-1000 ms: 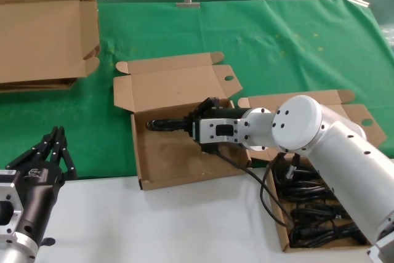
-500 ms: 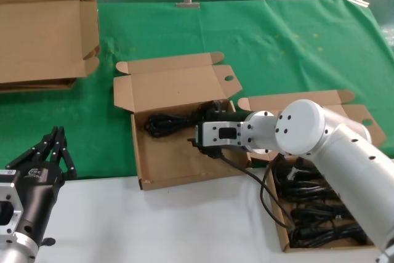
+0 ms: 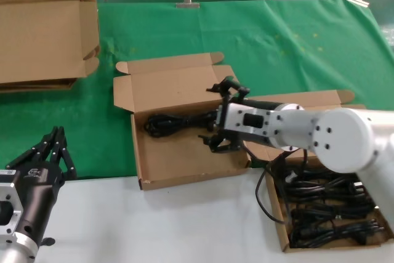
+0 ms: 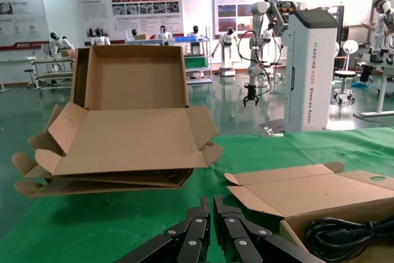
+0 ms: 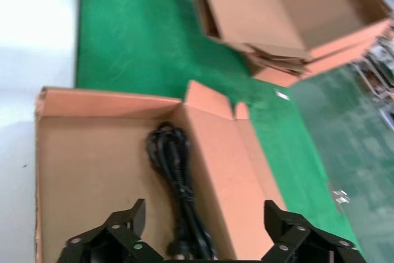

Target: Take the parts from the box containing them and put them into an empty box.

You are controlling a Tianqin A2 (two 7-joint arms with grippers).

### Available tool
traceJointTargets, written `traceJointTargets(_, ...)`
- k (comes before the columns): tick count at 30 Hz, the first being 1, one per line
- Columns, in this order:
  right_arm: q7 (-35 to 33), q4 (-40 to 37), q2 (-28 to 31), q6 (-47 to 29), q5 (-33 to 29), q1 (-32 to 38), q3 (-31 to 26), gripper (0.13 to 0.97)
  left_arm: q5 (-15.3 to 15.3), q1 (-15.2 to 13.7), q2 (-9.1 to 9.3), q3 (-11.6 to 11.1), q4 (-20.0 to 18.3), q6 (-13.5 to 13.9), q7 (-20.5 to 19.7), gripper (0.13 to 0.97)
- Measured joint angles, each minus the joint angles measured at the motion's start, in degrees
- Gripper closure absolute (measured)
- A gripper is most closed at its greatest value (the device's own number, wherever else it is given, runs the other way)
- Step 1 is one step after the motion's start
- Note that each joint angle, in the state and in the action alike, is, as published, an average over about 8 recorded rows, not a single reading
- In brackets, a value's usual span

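Note:
One black cord lies along the far wall of the middle cardboard box, the task's empty box, lid folded back. My right gripper hovers open just over that cord's right end, touching nothing. In the right wrist view the cord runs along the box's wall, between and beyond the spread fingers of the gripper. The box containing the parts sits at the near right with several bundled cords. My left gripper is parked shut at the near left, seen as in its own view.
Large open cardboard boxes are stacked at the far left on the green cloth. A bare white table strip runs along the front. The right arm's cable hangs over the full box's near corner.
The right gripper has opened and let go of the cord, which now rests along the middle box's far wall. The gripper has risen and drawn back to the right. The left arm has not moved.

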Motion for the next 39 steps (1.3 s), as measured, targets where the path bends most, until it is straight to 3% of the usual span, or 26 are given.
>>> traceJointTargets(10, 13.43, 15.89, 3.75, -3.34, -6.65, -8.50, 10.67, 0.327, -0.01, 0.00, 0.00, 0.00, 0.00, 0.00, 0.00, 0.925)
traceJointTargets(19, 19.47, 24.39, 6.81, -4.02, -7.51, -16.06, 19.77, 0.199, -0.01, 0.00, 0.00, 0.00, 0.00, 0.00, 0.00, 0.925)
traceJointTargets(28, 23.45, 29.42, 8.05, -3.53, -6.61, -22.94, 27.27, 0.136, -0.01, 0.00, 0.00, 0.00, 0.00, 0.00, 0.00, 0.925)
traceJointTargets(39, 26.19, 31.91, 6.79, -1.46, -6.06, -28.56, 33.67, 0.129, -0.01, 0.00, 0.00, 0.00, 0.00, 0.00, 0.00, 0.925)
